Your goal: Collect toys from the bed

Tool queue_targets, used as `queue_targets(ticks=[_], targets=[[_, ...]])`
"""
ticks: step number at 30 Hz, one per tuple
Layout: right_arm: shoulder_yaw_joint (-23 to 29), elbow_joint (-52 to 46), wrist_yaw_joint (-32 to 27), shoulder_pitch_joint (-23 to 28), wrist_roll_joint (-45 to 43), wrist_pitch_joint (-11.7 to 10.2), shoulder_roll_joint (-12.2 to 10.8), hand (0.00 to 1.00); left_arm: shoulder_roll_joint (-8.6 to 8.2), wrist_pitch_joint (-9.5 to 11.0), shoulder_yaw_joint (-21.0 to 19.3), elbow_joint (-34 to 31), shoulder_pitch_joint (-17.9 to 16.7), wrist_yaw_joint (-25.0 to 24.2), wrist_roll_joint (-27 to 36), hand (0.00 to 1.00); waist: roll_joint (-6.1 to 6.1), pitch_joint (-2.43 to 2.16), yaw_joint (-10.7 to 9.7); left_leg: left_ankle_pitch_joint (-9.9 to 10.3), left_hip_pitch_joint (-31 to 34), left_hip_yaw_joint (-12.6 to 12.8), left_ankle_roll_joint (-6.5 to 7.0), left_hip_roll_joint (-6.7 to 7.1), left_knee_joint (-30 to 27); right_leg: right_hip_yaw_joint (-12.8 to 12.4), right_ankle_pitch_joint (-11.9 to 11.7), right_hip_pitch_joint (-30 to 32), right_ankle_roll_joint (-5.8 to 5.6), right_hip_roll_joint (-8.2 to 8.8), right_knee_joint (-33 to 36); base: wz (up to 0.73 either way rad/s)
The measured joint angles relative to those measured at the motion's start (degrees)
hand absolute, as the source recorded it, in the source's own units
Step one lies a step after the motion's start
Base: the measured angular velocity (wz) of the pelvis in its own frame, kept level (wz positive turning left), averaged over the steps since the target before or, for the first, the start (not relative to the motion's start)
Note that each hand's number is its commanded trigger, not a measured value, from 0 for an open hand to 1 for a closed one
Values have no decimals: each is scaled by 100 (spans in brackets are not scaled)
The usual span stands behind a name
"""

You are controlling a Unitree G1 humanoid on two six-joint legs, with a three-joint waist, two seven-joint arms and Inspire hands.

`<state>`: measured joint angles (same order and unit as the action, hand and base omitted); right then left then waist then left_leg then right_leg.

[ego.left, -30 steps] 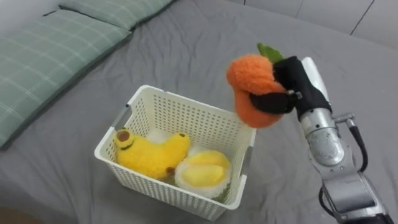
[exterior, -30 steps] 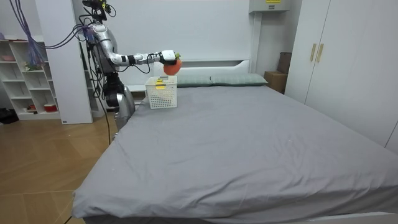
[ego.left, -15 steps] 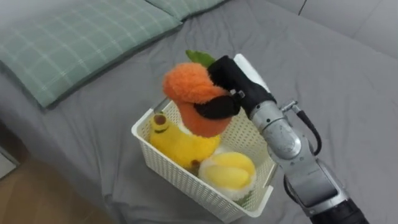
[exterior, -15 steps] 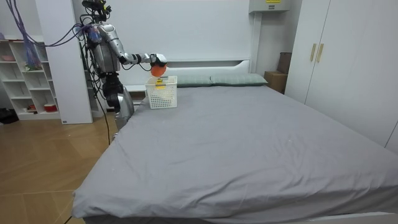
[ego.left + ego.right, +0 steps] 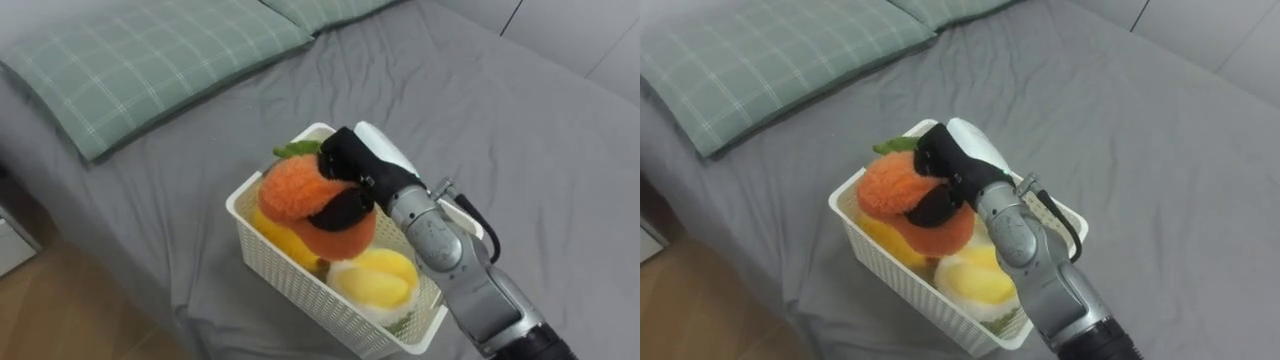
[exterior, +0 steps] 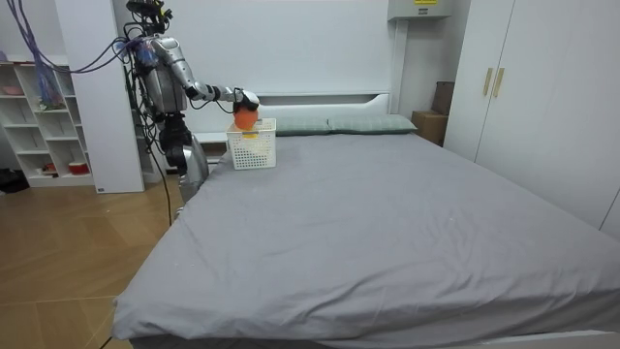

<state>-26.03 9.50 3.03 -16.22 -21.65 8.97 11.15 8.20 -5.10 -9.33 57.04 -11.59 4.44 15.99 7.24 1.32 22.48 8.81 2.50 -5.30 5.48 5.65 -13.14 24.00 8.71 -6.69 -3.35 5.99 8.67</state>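
Here, a fuzzy orange plush fruit with a green leaf (image 5: pixel 318 205) is held in the mouth of a white plastic lattice basket (image 5: pixel 300 285) on a grey bed (image 5: pixel 520 130).

We see the robot's right hand (image 5: pixel 352 168) curled firmly round the plush, dark fingers over its top and thumb across its front, so it is gripped, not let go. The fruit seems to rest against a yellow banana-shaped plush (image 5: pixel 283 238), just beside a round yellow-and-white plush (image 5: pixel 375 280). We judge a spill the main risk: the basket still has room but stands near the mattress edge, so a release off to one side could send the fruit over the rim to the floor. The eye views give us the grip and the basket's contents. The room view gives us the stance: the robot stands on wooden floor at the bed's head-end corner, arm reaching across.
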Motion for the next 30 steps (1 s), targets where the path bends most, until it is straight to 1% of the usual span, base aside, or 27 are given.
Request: queue_targets(ticks=[3,8,11,13,14,15,17,18,20,21,23,25,27,28,29,30], targets=[[6,0,-52,0,-30,0,18,0,-1,-34,1,38,2,1,-11,0,-27,19,-19,0,3,-1,0,0,-3,-1,0,5,0,-1,0,0],[18,0,-54,0,-13,-11,18,0,2,-35,23,41,8,17,8,0,-35,24,-75,0,12,6,1,0,-2,-31,0,14,0,-2,-2,0],[38,0,-53,0,-14,-20,18,0,3,-32,21,43,8,21,3,0,-26,17,-182,-1,15,18,1,-2,-2,-55,0,18,0,-4,-2,-1],[64,0,-52,0,-14,-20,24,0,3,-23,21,43,15,21,2,0,-20,13,-210,0,17,36,1,-6,-2,-85,0,26,0,-6,-2,-6],[111,0,-51,0,-13,-21,25,0,3,-8,20,43,28,22,-1,0,-11,4,-234,0,11,60,1,-12,-1,-129,0,36,0,-8,0,-8],[187,0,-51,4,-14,-30,27,0,3,13,10,42,41,22,2,0,-20,9,-250,0,3,86,1,-18,0,-180,0,49,0,-8,8,-10],[311,0,-51,6,25,-69,46,0,5,27,-12,41,63,23,3,0,-25,4,-260,-1,-1,136,2,-29,1,-225,-1,66,1,-9,13,-13],[364,0,-50,7,39,-90,83,0,5,27,-25,41,75,25,7,0,-38,-3,-292,-4,-12,161,5,-33,-2,-239,-1,66,2,-6,15,-11],[485,0,-49,8,25,-117,83,0,8,32,-79,41,92,25,2,0,-51,-18,-379,-5,-17,176,7,-33,-2,-252,-1,65,2,-4,15,-6],[526,0,-50,8,18,-138,91,0,12,38,-94,41,103,25,2,0,-54,-18,-397,-5,-20,183,7,-34,0,-253,-1,67,2,-4,16,-4],[648,-1,-50,12,14,-194,149,0,31,52,-121,34,115,24,-4,0,-66,-26,-543,-4,-22,187,7,-34,3,-265,-1,67,2,-3,17,0],[755,-1,-51,40,15,-198,179,0,31,52,-121,33,116,4,-7,0,-70,-34,-622,-4,-24,193,7,-34,7,-271,-1,67,2,-3,17,0],[805,-1,-51,72,12,-198,266,0,30,50,-122,34,123,-11,-5,0,-78,-40,-679,-5,-31,216,8,-39,20,-313,-1,76,2,-8,17,-6],[845,-1,-51,89,12,-198,266,0,28,50,-127,33,129,-12,-5,0,-81,-43,-680,-5,-34,228,8,-42,25,-331,-1,79,2,-10,17,-10],[915,-1,-50,116,12,-198,266,100,22,51,-139,33,137,-14,-10,0,-91,-47,-676,-5,-58,261,8,-51,45,-350,-1,80,2,-10,17,-11],[935,-2,-50,125,12,-197,266,100,20,51,-145,34,135,-14,-15,0,-101,-51,-669,-4,-71,289,8,-57,55,-358,-1,80,2,-11,17,-17]])
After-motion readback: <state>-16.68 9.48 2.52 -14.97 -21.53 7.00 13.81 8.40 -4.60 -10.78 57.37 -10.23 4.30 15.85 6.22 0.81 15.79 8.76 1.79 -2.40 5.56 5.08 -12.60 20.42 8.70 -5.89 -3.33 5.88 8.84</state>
